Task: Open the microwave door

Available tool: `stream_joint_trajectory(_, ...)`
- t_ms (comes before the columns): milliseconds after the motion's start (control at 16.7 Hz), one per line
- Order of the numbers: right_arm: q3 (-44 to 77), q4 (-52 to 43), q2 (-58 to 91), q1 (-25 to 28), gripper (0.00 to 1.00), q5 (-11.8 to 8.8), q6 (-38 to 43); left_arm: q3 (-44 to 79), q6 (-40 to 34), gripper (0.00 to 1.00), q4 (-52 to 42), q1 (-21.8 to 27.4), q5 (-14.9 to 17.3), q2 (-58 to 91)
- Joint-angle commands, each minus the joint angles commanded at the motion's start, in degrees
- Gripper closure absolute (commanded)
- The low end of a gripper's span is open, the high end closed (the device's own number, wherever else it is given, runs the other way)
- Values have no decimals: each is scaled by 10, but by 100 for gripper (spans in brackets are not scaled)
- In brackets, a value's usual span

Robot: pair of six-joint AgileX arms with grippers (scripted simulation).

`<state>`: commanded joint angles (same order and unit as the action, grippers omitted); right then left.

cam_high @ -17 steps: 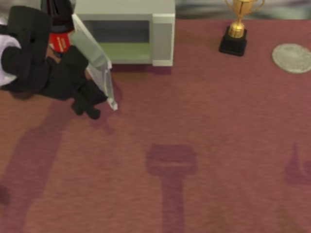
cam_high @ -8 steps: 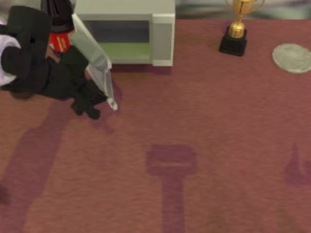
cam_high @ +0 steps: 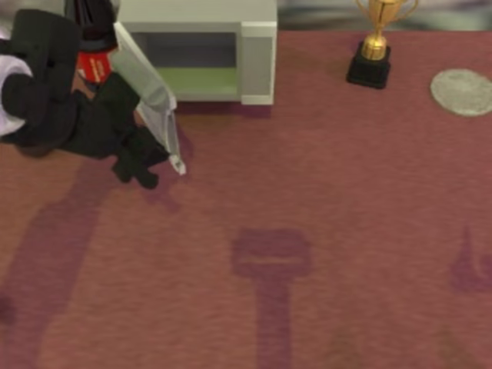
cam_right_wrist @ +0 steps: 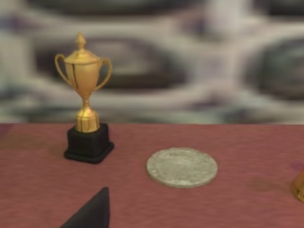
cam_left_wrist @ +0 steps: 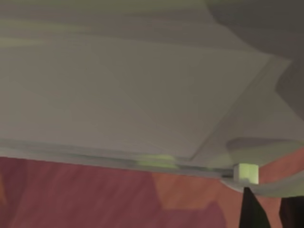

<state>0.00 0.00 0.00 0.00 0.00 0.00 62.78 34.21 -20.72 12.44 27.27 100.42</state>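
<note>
Microwave door point(cam_high: 150, 96) swung out — left gripper point(cam_high: 142, 165) at edge.

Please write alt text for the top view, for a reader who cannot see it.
The microwave door stands swung wide open, with the left end effector at its free edge. The microwave shows a green floor; a trophy stands to its right.

Light-grey microwave point(cam_high: 231, 46), perhaps green-floored; gold trophy point(cam_high: 376, 38).
</note>
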Motion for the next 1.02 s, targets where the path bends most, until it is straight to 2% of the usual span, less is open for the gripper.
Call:
stream_joint_trajectory(240,0,0,0,0,0,0,0,-3,-1,100,-2,2,3,0)
stream_joint_trajectory(720,0,0,0,0,0,0,0,8,47,100,-26,-18,24,4)
stream_joint_trajectory(1020,0,0,0,0,0,0,0,8,47,100,-26,-18,24,4)
